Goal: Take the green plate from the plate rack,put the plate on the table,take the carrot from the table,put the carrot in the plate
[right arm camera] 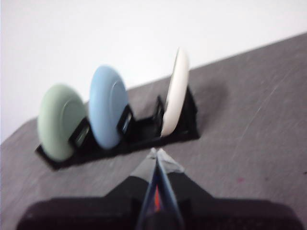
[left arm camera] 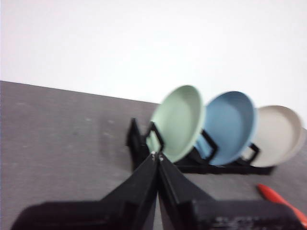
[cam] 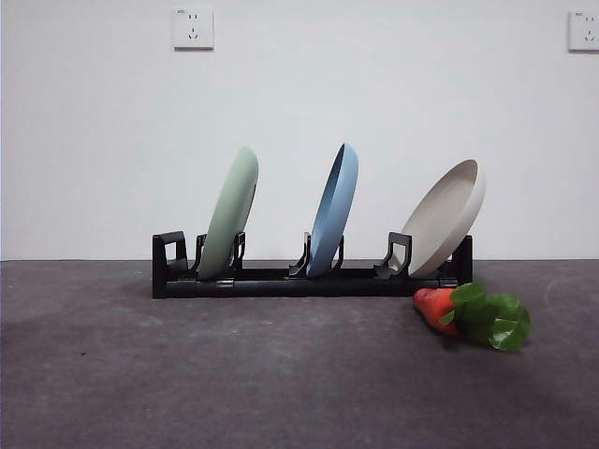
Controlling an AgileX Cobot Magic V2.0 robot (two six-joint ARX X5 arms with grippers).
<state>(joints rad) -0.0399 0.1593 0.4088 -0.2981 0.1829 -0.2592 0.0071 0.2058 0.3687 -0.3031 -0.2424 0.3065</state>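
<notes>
The green plate (cam: 231,210) stands tilted in the left slot of the black plate rack (cam: 281,279), on the dark grey table (cam: 187,374). It also shows in the left wrist view (left arm camera: 178,120) and the right wrist view (right arm camera: 60,120). The carrot (cam: 438,307) lies on the table in front of the rack's right end, leaves (cam: 494,318) pointing right; its orange tip shows in the left wrist view (left arm camera: 276,196). My left gripper (left arm camera: 157,155) is shut and empty, held back from the rack. My right gripper (right arm camera: 156,152) is shut and empty, also held back. Neither shows in the front view.
A blue plate (cam: 334,208) stands in the rack's middle slot and a beige plate (cam: 447,215) leans in the right slot. A white wall with two sockets (cam: 193,28) stands behind the table.
</notes>
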